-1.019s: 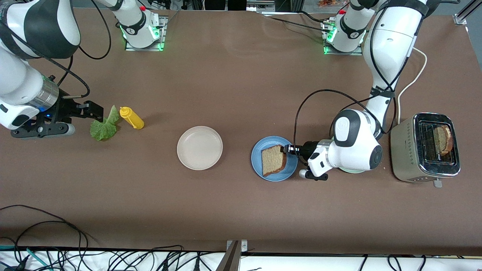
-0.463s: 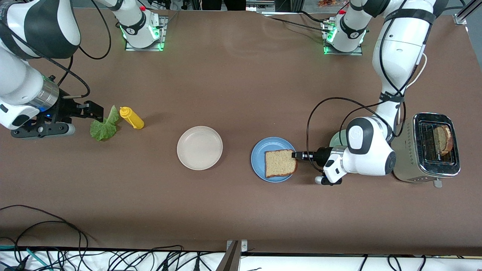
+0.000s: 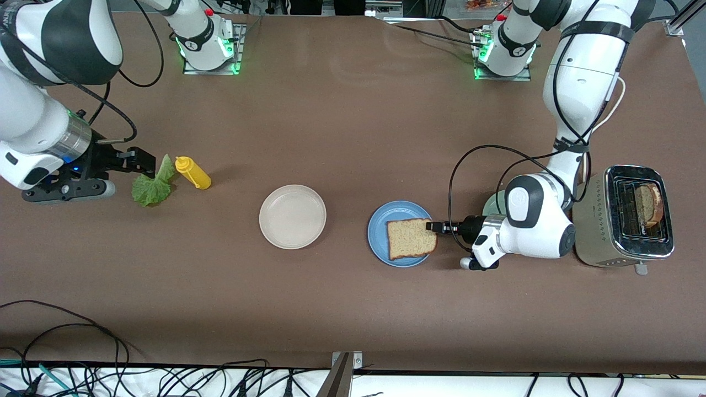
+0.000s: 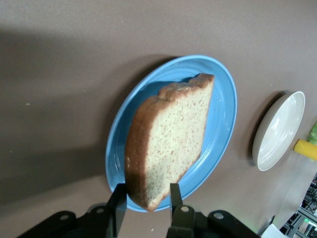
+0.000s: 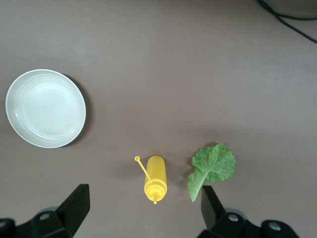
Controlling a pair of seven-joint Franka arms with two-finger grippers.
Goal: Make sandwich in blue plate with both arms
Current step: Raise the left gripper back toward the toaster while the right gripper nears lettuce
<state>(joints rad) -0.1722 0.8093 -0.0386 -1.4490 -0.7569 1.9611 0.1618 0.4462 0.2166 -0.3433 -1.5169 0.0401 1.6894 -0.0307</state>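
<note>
A slice of brown bread [image 3: 411, 238] lies nearly flat in the blue plate [image 3: 378, 234], one corner hanging over the rim toward the left arm's end. My left gripper [image 3: 433, 226] is at that corner. In the left wrist view the bread [image 4: 168, 139] on the blue plate [image 4: 223, 114] pokes between the parted fingers of the left gripper [image 4: 147, 203], which stands open. A green lettuce leaf [image 3: 151, 184] lies at the right arm's end. My right gripper [image 3: 142, 161] hovers beside it, wide open and empty. Another slice [image 3: 648, 204] stands in the toaster [image 3: 623, 220].
A yellow squeeze bottle [image 3: 192, 172] lies next to the lettuce. A cream-white plate [image 3: 292, 216] sits mid-table beside the blue one. A pale green plate [image 3: 491, 205] is mostly hidden under the left arm. Cables run along the table's near edge.
The left arm drew back toward the toaster and laid the tilted bread down flat in the blue plate. Its fingers spread apart. The right arm barely moved.
</note>
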